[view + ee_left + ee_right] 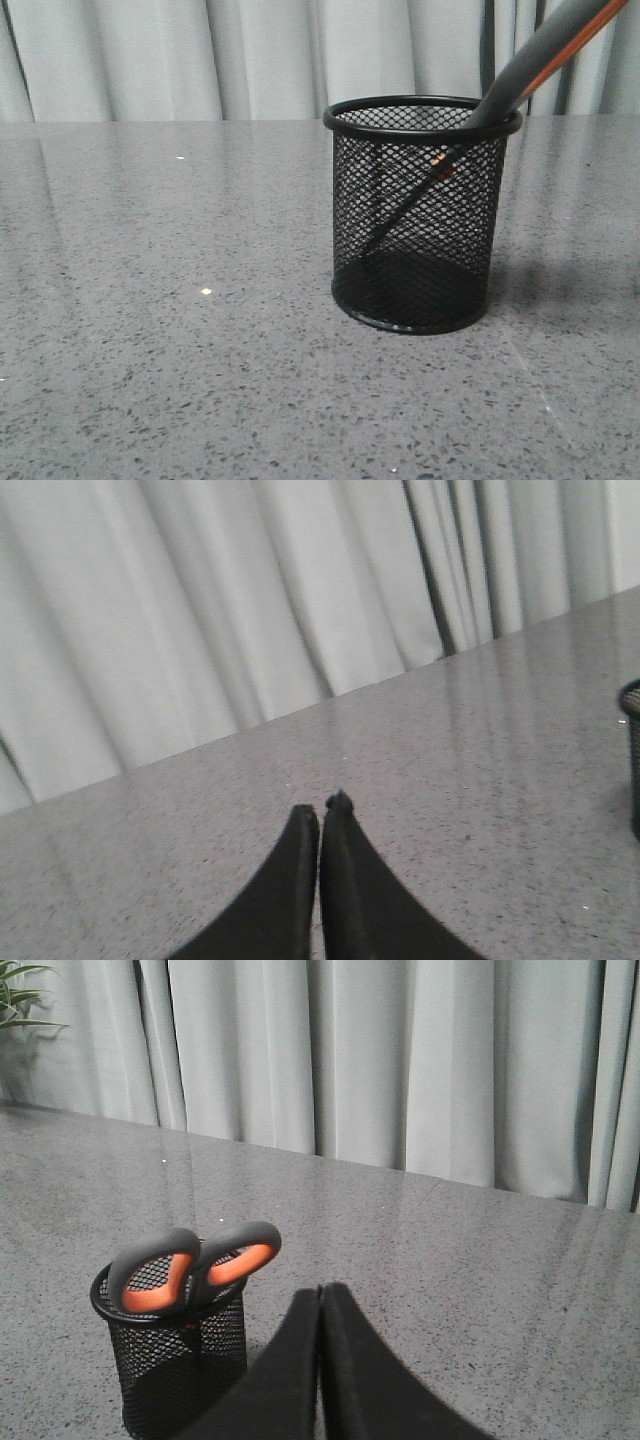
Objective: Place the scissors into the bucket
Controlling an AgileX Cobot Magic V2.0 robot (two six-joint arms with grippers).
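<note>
We see the bucket (418, 215) standing upright on the grey speckled table (170, 350), and the scissors (520, 75) are inside it, blades down and tilted, with the handle loops leaning over the rim on the side toward our right arm. Through the mesh we make out the orange pivot. Behind the bucket hangs a pale curtain (200, 55). Our right gripper (320, 1295) is near the bucket, apart from it, fingers pressed together on nothing. Our left gripper (322, 810) is likewise closed and bare, farther from the bucket.
</note>
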